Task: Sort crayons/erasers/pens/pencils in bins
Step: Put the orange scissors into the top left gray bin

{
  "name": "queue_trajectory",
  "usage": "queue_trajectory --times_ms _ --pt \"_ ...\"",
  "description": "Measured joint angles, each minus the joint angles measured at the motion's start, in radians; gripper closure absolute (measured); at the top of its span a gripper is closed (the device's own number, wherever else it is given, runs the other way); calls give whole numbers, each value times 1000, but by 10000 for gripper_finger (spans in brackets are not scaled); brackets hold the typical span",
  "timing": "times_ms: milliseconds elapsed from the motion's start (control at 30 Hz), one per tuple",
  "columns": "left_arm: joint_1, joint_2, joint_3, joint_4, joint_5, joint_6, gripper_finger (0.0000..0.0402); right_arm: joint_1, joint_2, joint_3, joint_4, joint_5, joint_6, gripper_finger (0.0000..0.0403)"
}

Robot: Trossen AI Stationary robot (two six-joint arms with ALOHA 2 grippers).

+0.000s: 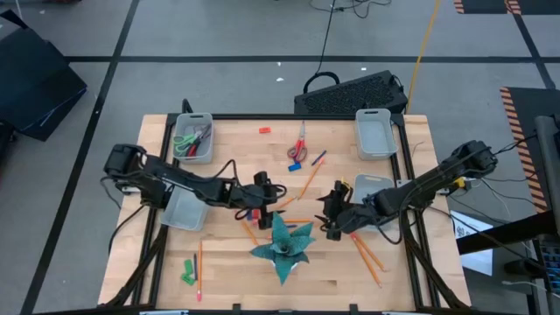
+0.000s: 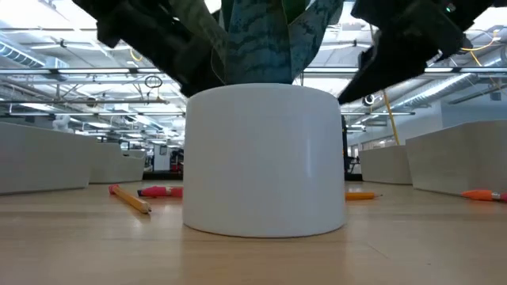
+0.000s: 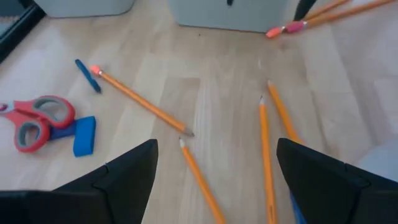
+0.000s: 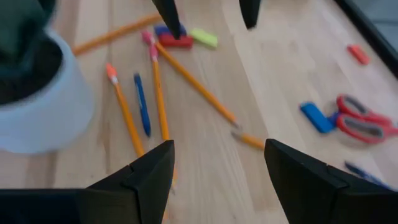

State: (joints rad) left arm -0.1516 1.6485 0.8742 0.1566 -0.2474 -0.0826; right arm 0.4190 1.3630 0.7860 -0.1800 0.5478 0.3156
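Left pincer (image 1: pixel 260 188) and right pincer (image 1: pixel 332 208), both spread wide and empty, flank the white-potted green plant (image 1: pixel 284 245); thin orange pencils (image 3: pixel 142 104) lie between.

Both arms reach in toward the table's middle, facing each other. The left gripper (image 1: pixel 260 199) hovers with fingers spread wide; the right gripper (image 1: pixel 331 213) hovers opposite, fingers parted too.

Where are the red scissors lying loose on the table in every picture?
High view: the red scissors lie in the upper middle of the table.
Low view: not in it.
Left wrist view: at the left edge.
Right wrist view: at the right edge.
Shared landmark: the blue eraser right beside their handles.
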Motion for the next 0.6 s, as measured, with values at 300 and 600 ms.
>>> queue_trajectory --times_ms 300,600 --pt "83 21 1 20 10 0 69 -8 0 0 -38 2 40 161" --pt "330 81 30 133 72 -16 69 -52 0 -1 -107 3 22 161"
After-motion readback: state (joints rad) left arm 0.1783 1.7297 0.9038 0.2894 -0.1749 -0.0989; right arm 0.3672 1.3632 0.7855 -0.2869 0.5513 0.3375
